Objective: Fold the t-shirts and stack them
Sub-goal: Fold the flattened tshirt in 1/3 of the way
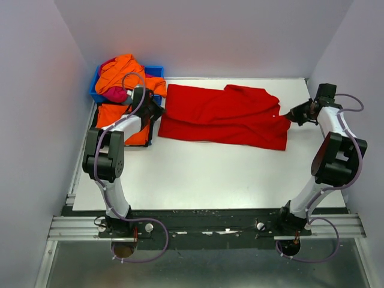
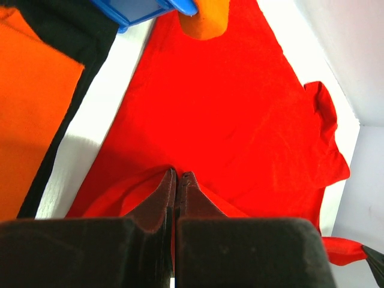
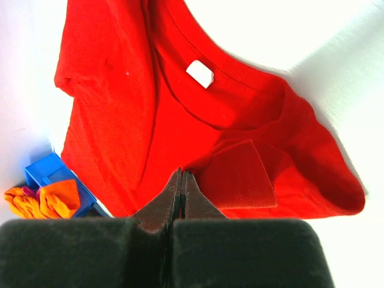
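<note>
The red shirt (image 1: 222,117) looks soft, light and limp, so hold it by its edges. The left gripper (image 2: 179,175) and right gripper (image 3: 181,174) are each clamped on cloth at opposite ends.

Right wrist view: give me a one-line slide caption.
Right gripper shut on the red t-shirt, white neck label showing, blue bin with orange shirts at lower left.

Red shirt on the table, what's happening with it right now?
Both arms are on the red t-shirt, which lies spread across the table, partly folded. The left gripper is shut on its left edge and the right gripper is shut on its right end, near the collar. A folded orange t-shirt lies at the left, and the blue bin behind it holds more crumpled shirts.
</note>
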Controlling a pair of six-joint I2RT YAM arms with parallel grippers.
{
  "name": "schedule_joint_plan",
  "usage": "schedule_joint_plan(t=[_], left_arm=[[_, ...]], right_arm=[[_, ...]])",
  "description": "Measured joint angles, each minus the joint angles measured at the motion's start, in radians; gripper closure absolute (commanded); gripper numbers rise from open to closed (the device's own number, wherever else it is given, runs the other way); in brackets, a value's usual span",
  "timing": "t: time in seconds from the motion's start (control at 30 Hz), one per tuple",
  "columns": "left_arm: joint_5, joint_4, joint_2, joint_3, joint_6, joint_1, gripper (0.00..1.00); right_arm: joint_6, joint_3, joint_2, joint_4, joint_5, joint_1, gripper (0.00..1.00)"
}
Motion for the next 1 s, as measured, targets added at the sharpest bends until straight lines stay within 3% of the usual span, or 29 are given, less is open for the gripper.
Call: schedule_joint_plan(t=[0.7, 0.73, 0.77, 0.87, 1.0], left_arm=[[0.003, -0.024, 0.110, 0.169, -0.011, 0.009, 1.00], [0.003, -0.024, 0.114, 0.176, -0.011, 0.009, 0.98], [0.003, -0.026, 0.118, 0.182, -0.011, 0.009, 0.83], [0.005, -0.032, 0.131, 0.194, -0.013, 0.009, 0.59], [0.010, -0.058, 0.145, 0.203, -0.008, 0.009, 0.48]], right_arm=[[0.000, 0.106, 0.100, -0.047, 0.007, 0.032, 0.99], [0.000, 0.108, 0.101, -0.048, 0.008, 0.032, 0.99], [0.000, 0.111, 0.103, -0.048, 0.008, 0.032, 0.91], [-0.001, 0.123, 0.114, -0.052, 0.008, 0.032, 0.53], [-0.014, 0.132, 0.122, -0.058, 0.012, 0.032, 0.50]])
